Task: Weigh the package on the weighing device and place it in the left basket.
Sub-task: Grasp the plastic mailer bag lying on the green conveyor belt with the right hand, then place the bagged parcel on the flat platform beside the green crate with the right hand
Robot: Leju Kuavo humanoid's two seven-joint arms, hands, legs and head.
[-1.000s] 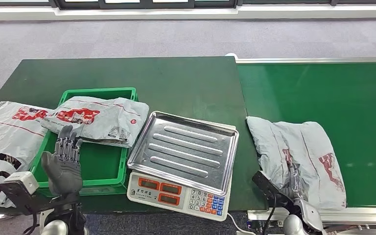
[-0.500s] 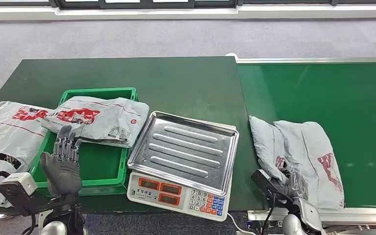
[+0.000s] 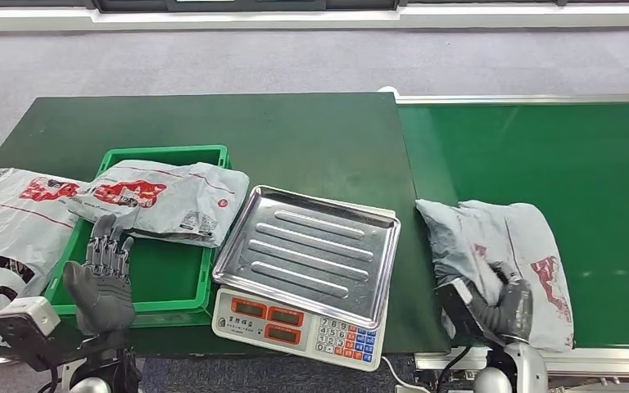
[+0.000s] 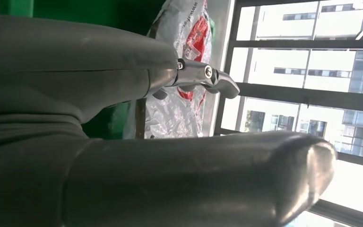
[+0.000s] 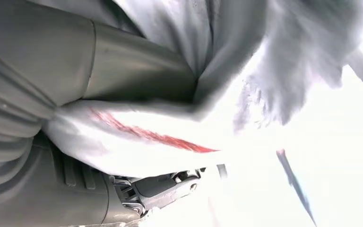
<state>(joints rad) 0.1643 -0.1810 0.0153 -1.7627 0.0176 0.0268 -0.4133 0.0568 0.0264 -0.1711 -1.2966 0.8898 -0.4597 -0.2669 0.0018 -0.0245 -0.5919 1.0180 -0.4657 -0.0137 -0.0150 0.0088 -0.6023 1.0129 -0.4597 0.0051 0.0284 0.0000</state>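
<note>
Right hand (image 3: 512, 307), seen from the head view, sits at the near edge of the crumpled grey plastic mail package with red print (image 3: 500, 254), its dark fingers curled into the bag's near folds so that it grips the package, which lies on the bright green conveyor belt (image 3: 540, 155) just right of the scale. Left hand (image 3: 102, 274) is raised upright over the near rim of the green plastic basket (image 3: 164, 151), fingers straight and apart, holding nothing. A second grey bag with red lettering (image 3: 164, 201) lies across the far part of that basket, overhanging its right rim, and a larger white bag with red and black print (image 3: 4, 237) rests on the dark green table (image 3: 295, 139) left of the basket. Between basket and belt stands the white electronic scale with a ribbed steel tray (image 3: 307, 250) (its orange displays and keypad face the robot). From the left wrist view, the thick grey thumb and palm of the left hand (image 4: 123, 142) are apart from the red-printed bag (image 4: 184, 94) beyond them, against bright windows. From the right wrist view, the right hand (image 5: 75, 94) presses into the pale package (image 5: 170, 137), plastic bunched between thumb and fingers, though much is washed out by glare.
</note>
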